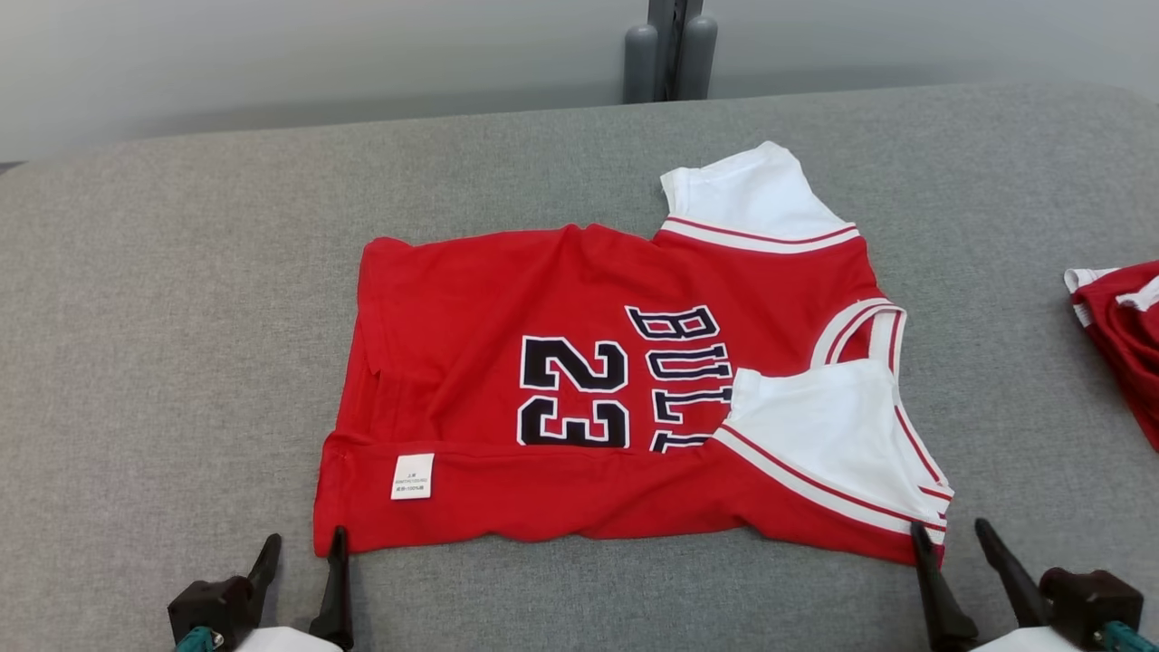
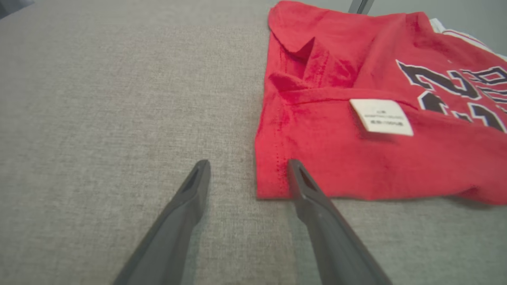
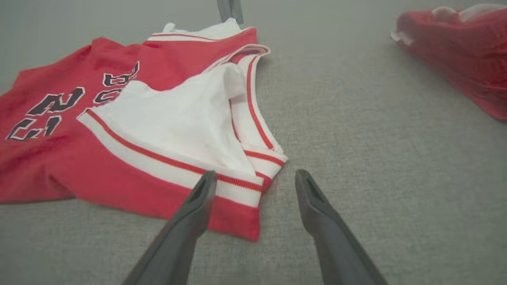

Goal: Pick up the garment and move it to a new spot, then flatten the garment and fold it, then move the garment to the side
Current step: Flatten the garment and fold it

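A red garment (image 1: 507,308) with white sleeves and black "23" lettering lies spread on the grey table, its near long edge folded over so a white label (image 1: 413,476) faces up. My left gripper (image 1: 304,547) is open at the garment's near left corner (image 2: 273,186), one finger over the hem and the other on bare cloth of the table. My right gripper (image 1: 951,534) is open at the near right corner (image 3: 237,221), by the white sleeve (image 3: 186,118). A corner of the garment is between each pair of fingers.
A second red and white garment (image 1: 1123,326) lies bunched at the table's right edge (image 3: 455,51). A grey post (image 1: 670,50) stands behind the table's far edge. Grey table surface (image 1: 181,317) stretches wide to the left of the garment.
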